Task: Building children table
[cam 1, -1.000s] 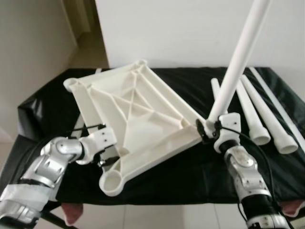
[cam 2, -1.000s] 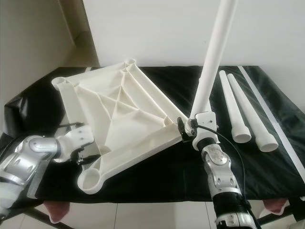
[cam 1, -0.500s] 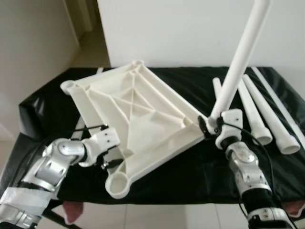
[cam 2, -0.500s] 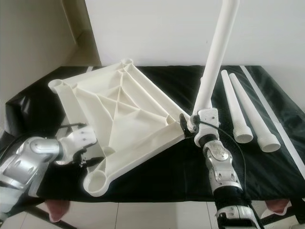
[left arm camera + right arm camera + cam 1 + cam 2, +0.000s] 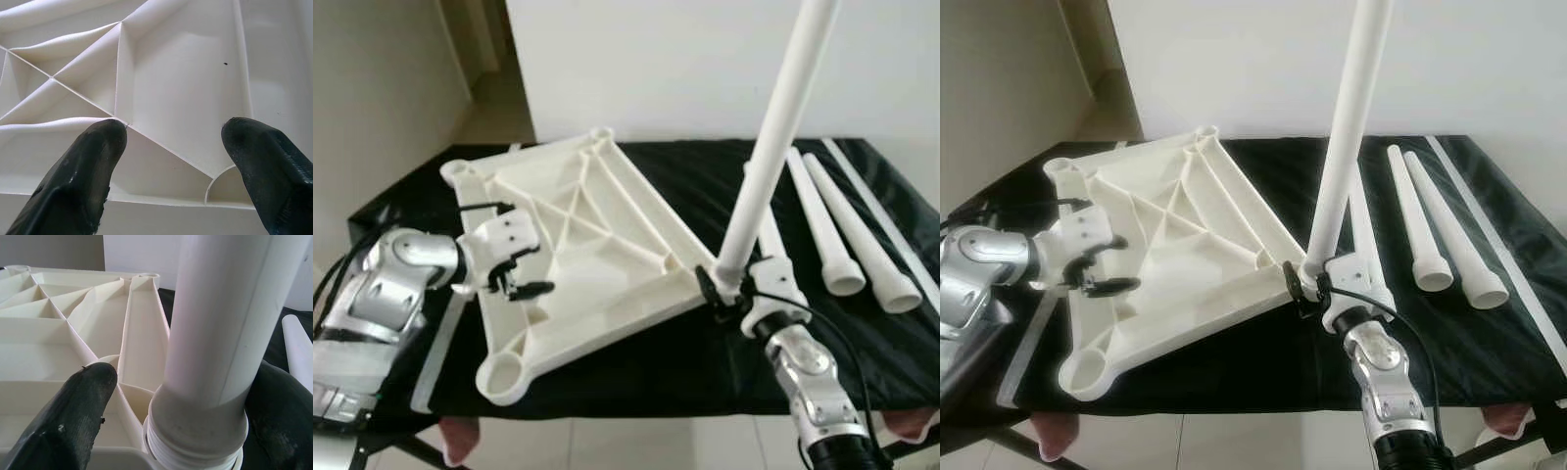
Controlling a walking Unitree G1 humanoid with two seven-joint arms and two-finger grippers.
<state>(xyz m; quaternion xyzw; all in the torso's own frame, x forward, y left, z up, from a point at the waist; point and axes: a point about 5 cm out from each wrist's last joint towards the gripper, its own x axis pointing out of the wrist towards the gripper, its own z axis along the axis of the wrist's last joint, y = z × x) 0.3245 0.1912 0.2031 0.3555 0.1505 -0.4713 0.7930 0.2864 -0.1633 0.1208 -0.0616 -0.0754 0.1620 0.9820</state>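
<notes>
White ribbed plastic tabletop lies upside down on the black-covered table, tilted toward the left. The right gripper is open around a long white plastic leg near its threaded end, with the leg upright at the tabletop's right corner socket. The left gripper hovers over the ribs on the tabletop's left side, fingers spread apart and holding nothing. Three more white legs lie side by side at the right, beside a thin white strip along the table's right edge. Another flat white strip lies at the near left.
</notes>
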